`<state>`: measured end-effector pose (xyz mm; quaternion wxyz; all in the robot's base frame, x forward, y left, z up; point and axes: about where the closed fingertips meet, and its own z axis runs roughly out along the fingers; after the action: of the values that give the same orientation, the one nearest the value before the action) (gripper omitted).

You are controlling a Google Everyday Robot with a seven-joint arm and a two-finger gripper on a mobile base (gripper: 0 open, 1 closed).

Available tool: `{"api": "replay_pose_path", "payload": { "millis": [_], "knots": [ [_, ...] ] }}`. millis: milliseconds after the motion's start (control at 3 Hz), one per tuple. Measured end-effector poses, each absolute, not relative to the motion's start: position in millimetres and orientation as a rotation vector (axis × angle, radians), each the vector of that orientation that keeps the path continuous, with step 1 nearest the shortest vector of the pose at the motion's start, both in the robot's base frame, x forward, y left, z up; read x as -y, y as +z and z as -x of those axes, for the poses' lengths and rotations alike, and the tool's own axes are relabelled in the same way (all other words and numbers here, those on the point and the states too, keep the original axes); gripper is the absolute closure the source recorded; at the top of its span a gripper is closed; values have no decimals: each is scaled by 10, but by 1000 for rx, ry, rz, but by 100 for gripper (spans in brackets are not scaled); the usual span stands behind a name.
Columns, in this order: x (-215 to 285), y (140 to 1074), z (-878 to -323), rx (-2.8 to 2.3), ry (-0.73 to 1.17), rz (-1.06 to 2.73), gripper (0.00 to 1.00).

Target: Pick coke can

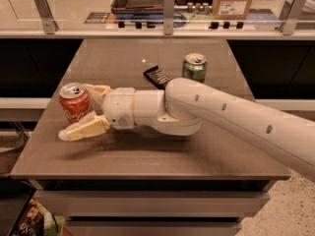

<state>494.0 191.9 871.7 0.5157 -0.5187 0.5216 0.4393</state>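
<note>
The coke can (pixel 74 103), red-orange with white lettering and a silver top, stands upright near the left edge of the brown table (pixel 147 156). My gripper (pixel 83 109) reaches in from the right and is open. One cream finger (pixel 81 129) lies in front of the can and the other (pixel 97 90) is behind it on the right. The can sits between the fingers, and I cannot tell whether they touch it. The white arm (pixel 221 114) crosses the table from the right.
A green can (pixel 195 67) stands upright at the back right of the table. A black flat object (pixel 156 76) lies to its left, partly behind the arm. A counter with glass panels, a tray and a cardboard box runs along the back.
</note>
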Motion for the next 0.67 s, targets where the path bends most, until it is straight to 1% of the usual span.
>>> {"api": "replay_pose_path", "payload": {
  "millis": [667],
  "knots": [
    [-1957, 8732, -4913, -1247, 1059, 1252, 64]
  ]
}}
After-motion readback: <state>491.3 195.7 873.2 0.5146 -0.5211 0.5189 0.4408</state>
